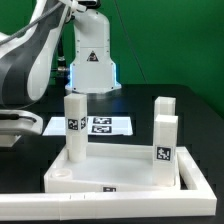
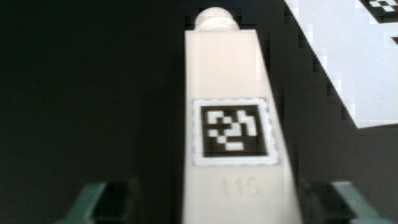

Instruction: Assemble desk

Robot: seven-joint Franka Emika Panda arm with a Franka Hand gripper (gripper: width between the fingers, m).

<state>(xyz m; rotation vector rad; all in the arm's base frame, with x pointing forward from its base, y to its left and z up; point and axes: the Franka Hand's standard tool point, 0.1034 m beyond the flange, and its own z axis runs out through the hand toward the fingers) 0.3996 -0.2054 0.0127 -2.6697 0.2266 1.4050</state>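
Note:
The desk's white panel (image 1: pixel 115 172) lies at the front with its raised rim. A white leg (image 1: pixel 74 125) with a black-and-white tag stands upright at the panel's corner on the exterior view's left. Two more tagged legs (image 1: pixel 165 140) stand at the exterior view's right. My gripper (image 1: pixel 82 88) hangs over another leg that lies flat, outside the exterior view. In the wrist view that leg (image 2: pixel 228 100) runs away from my gripper (image 2: pixel 222 202) and ends in a rounded peg (image 2: pixel 214 18). The fingers (image 2: pixel 98 203) straddle its near end with a dark gap on each side. The gripper is open.
The marker board (image 1: pixel 95 125) lies flat on the black table behind the panel. The arm's base (image 1: pixel 92 45) stands at the back. A white surface edge (image 2: pixel 365 75) shows beside the leg in the wrist view; I cannot tell which part it is.

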